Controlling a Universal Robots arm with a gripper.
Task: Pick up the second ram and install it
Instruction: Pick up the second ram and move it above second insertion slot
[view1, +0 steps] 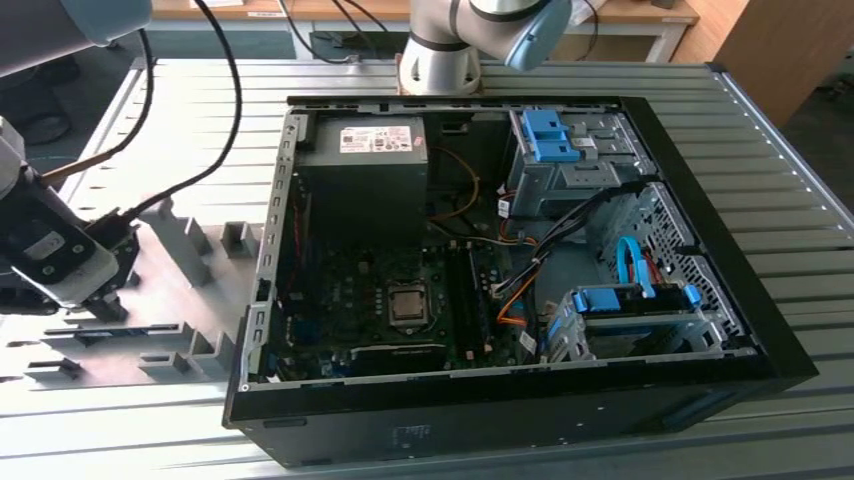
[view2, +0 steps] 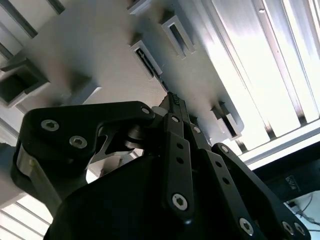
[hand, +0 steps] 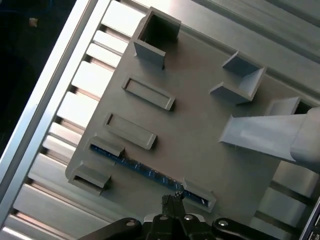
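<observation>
- Blue-green second ram (hand: 140, 167): one stick, standing on edge between two end blocks of the grey fixture plate (hand: 200, 125).
- Long axis runs left-right across the exterior view.
- Hand (hand: 172, 197) hovers just above its top edge, fingers together.
- One open computer case (view1: 534, 425) stands beside on the surface (view1: 787, 160).

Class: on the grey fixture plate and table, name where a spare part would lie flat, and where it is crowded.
Free: plate centre between the flat pockets and open blocks; ribbed table beside the case. Crowded: around the second ram by the gripper.
</observation>
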